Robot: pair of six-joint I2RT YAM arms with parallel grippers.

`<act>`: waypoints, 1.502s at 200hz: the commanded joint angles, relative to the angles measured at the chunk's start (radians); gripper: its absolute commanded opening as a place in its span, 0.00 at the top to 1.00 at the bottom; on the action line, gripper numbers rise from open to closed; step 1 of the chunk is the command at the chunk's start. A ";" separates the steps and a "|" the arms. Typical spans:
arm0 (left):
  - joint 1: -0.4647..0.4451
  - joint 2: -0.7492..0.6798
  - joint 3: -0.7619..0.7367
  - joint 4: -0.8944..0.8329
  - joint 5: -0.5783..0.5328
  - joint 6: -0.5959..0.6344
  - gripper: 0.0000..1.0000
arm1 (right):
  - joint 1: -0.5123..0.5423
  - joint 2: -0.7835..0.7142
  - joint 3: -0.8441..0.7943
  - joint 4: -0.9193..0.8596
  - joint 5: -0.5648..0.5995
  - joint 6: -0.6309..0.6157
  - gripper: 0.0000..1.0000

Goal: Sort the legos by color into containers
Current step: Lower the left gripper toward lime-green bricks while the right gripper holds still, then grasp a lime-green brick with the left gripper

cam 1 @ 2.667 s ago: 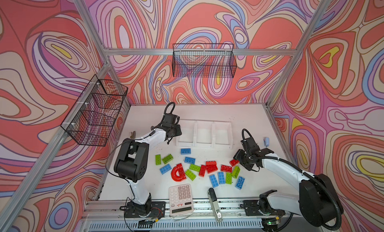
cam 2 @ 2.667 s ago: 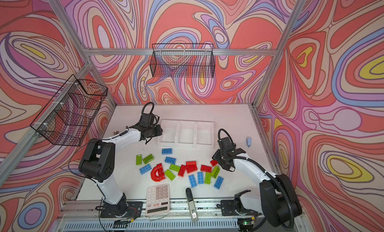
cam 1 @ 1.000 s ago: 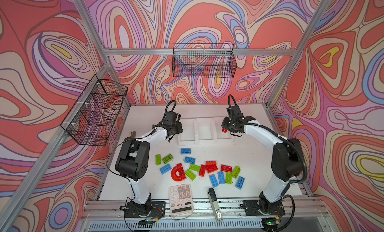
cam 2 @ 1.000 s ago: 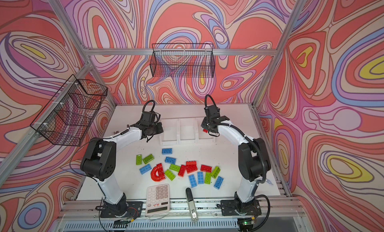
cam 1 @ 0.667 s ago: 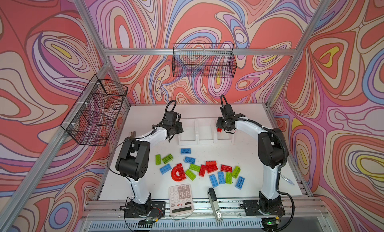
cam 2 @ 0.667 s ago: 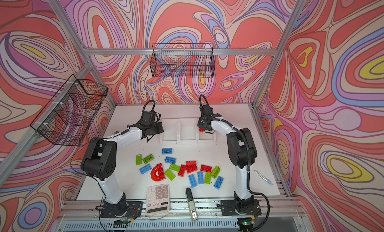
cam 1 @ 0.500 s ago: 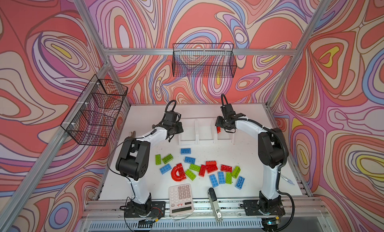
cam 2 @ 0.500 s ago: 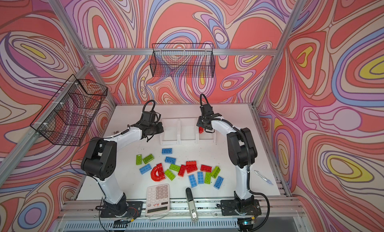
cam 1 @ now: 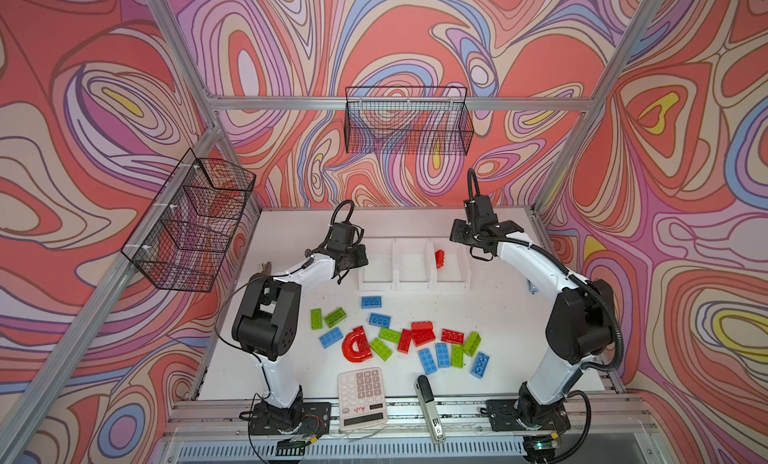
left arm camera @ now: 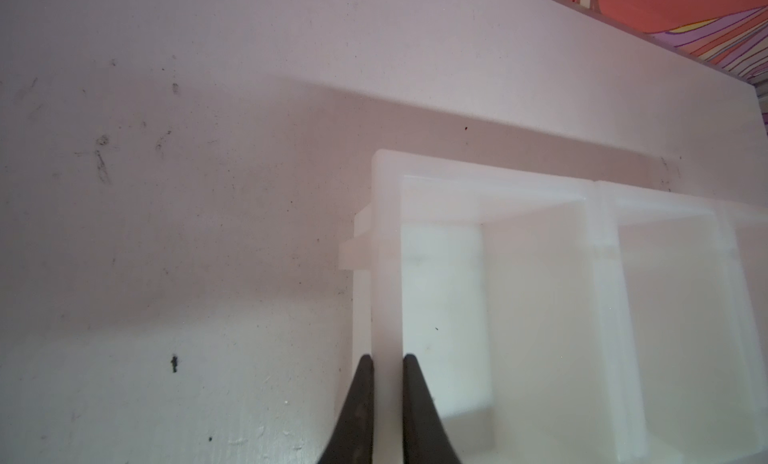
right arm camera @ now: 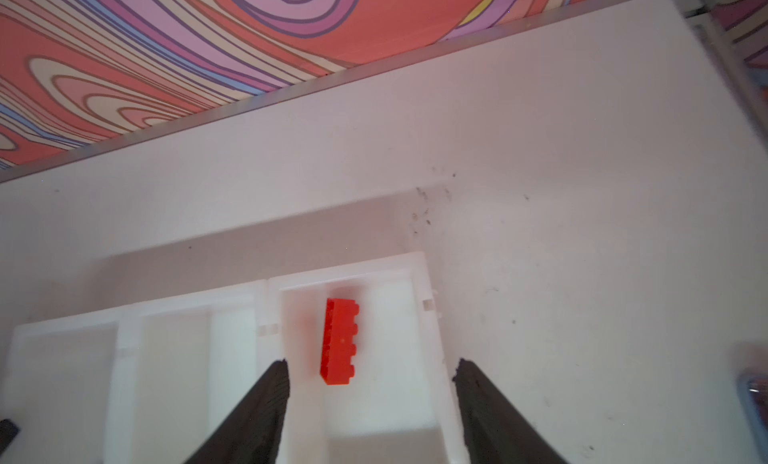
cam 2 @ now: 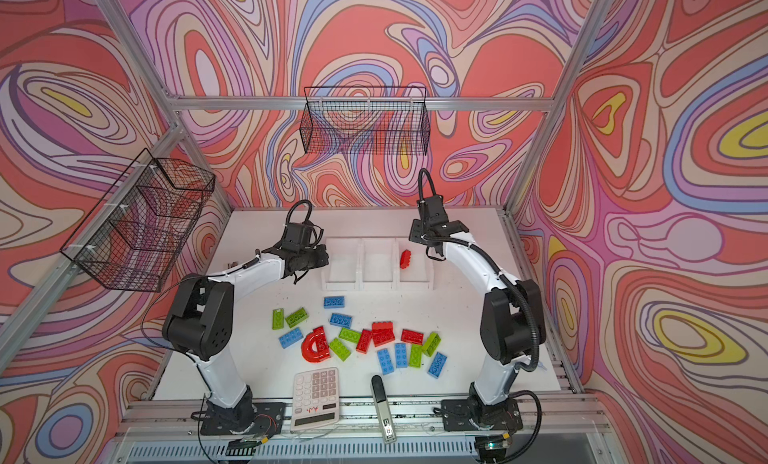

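A white table (cam 1: pixel 498 312) sits inside a cage of swirling pink and orange walls, with two white-and-black robot arms bolted at its near edge. Two black wire baskets (cam 1: pixel 407 125) hang on the walls, outside the job. At the back of the table stand the containers (cam 1: pixel 413 280): three white open bins joined in a row. The left gripper (left arm camera: pixel 388 368) has its fingers clamped on the outer wall of the left-end bin, steadying the row.

What has just changed: a second ago the right gripper (right arm camera: pixel 372 364) carried a red brick above the right-end bin. Now its fingers stand apart and empty over that bin, and the red brick (right arm camera: pixel 338 341) lies on its side on the bin floor, up against the left side wall. The other two bins are empty, so this looks like the first piece sorted, and that bin is likely now red's.

The rest of the legos (cam 1: pixel 422 336) lie scattered across the table's middle, the nearest just in front of the bins. There are six blue and six lime green. In red there is one D-shaped arch (cam 1: pixel 355 346) plus four bricks, two of them seemingly stacked. Nearest the camera lie one calculator (cam 1: pixel 363 393) and one stapler (cam 1: pixel 428 403), neither part of the sort.
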 commanded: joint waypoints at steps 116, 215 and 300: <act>-0.017 0.028 0.053 -0.059 0.016 0.007 0.69 | -0.105 0.069 -0.237 0.099 -0.085 -0.050 0.56; 0.093 -0.305 -0.090 -0.241 -0.075 -0.030 0.34 | -0.122 0.068 -0.225 0.124 -0.122 -0.079 0.79; 0.150 -0.752 -0.555 -0.503 -0.176 -0.319 0.33 | -0.136 -0.053 -0.187 0.111 -0.151 -0.048 0.46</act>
